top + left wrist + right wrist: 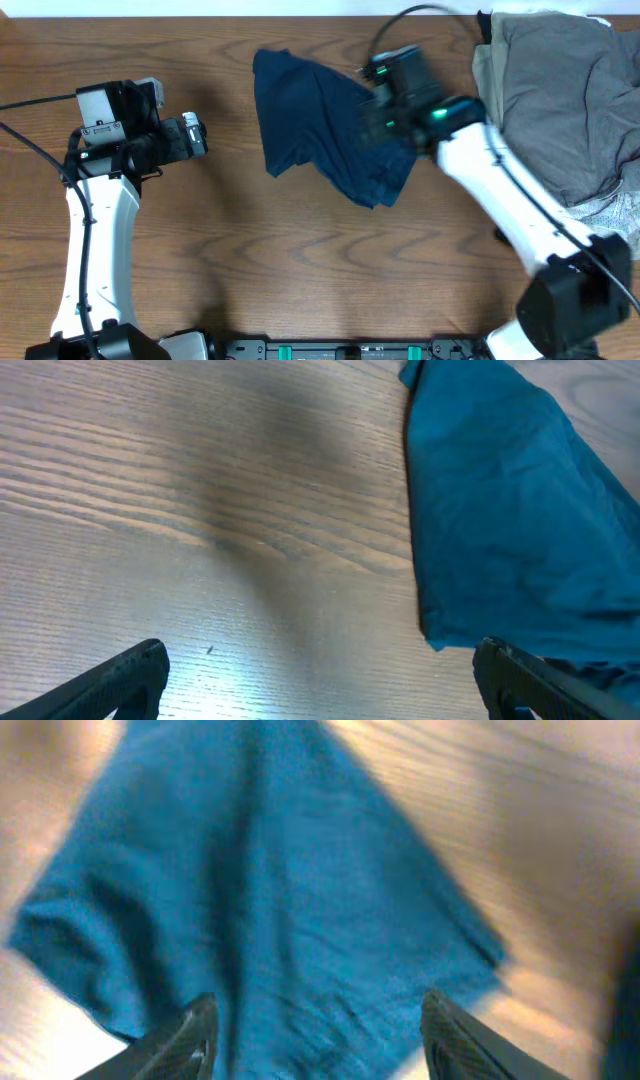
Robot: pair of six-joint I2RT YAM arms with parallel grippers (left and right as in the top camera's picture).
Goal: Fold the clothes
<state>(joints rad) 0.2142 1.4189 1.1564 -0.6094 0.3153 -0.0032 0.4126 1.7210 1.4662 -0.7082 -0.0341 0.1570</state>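
Note:
The dark navy shorts (310,120) lie crumpled on the wooden table at centre back, and they also show in the left wrist view (520,510) and the right wrist view (260,900). My right gripper (380,105) hovers over the shorts' right side. It (320,1040) is open, with its two fingers (195,1035) apart and the cloth lying beneath them, not pinched. My left gripper (195,135) stands left of the shorts, apart from them. It (325,690) is wide open over bare wood, its right fingertip near the cloth's lower corner.
A pile of other clothes sits at the back right: a grey garment (570,100) on top, beige cloth (485,70) at its left edge and white-patterned cloth (615,215) at the front. The right arm (510,210) crosses the table's right side.

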